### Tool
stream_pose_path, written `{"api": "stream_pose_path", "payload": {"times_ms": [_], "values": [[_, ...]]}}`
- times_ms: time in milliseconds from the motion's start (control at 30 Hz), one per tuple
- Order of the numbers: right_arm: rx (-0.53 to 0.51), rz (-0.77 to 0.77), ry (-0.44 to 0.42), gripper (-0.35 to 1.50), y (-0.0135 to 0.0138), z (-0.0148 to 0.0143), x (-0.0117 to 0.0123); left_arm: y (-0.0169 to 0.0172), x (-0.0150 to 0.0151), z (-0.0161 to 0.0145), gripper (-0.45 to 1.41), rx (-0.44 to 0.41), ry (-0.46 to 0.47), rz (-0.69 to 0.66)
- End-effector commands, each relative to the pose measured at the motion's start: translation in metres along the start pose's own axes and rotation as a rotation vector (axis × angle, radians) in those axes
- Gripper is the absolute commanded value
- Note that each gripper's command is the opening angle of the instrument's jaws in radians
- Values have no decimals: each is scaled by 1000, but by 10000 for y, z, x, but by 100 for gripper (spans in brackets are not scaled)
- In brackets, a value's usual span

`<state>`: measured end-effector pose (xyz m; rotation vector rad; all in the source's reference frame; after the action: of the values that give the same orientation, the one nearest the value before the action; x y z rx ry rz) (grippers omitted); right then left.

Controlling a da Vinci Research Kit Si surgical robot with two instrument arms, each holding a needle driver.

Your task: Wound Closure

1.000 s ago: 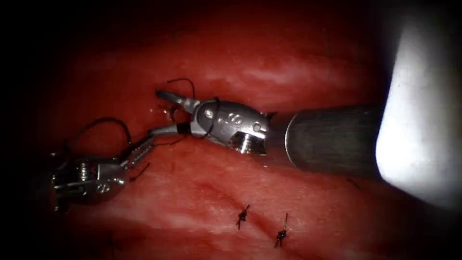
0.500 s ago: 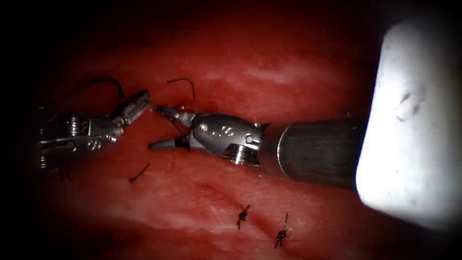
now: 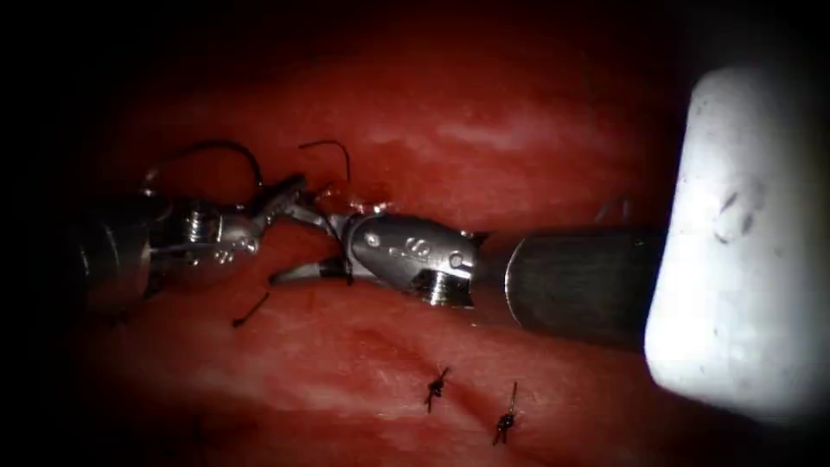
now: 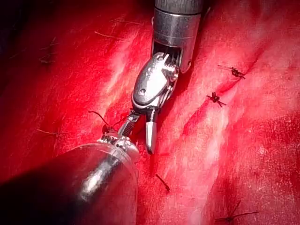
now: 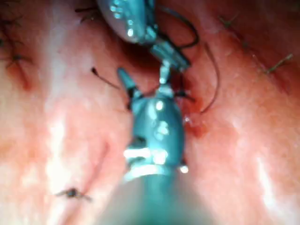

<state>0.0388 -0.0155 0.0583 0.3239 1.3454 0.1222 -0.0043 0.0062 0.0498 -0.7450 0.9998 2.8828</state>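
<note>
Endoscope view, needle and thread: the curved needle arches up from the left tool's jaws and curls back down toward its wrist. A thin strand stands up just above the meeting tools, one end free.
Needle: it is held in the left tool's jaws.
Left tool: its jaws are clamped together on the needle, and their tip touches the tip of the right tool's upper jaw.
Right tool: its jaws are spread wide and grasp nothing. The upper jaw reaches toward the left tool and the lower jaw points left just above the tissue. A dark strand crosses the base of the lower jaw.
Right wrist view: the left tool's closed jaws meet one spread jaw of the right tool, with a patch of red fluid on the tissue just beside them.
Tissue: two knotted stitches sit along the cut, well apart from both tools. A short cut end of thread lies loose on the surface, left of the stitches and below the right tool's lower jaw.
Change: half a second ago the left tool was further left, clear of the right tool. A second ago it was lower, beside the right tool's lower jaw. The right tool has barely shifted and its jaws were spread in both earlier frames.
</note>
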Motion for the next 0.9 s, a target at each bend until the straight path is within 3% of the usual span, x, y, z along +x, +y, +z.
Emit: {"api": "stream_pose_path", "payload": {"times_ms": [33,300,833,900], "values": [[11,-2,12,56,-5,6,-7,4,2,7,-45,-10,4,7],[61,-18,88,36,-4,3,-9,9,3,6,-45,-39,20,37],[28,48,278,34,11,-21,-2,33,-6,3,-45,-64,75,49],[19,54,293,27,12,-17,-2,37,-4,2,-45,-62,74,39]]}}
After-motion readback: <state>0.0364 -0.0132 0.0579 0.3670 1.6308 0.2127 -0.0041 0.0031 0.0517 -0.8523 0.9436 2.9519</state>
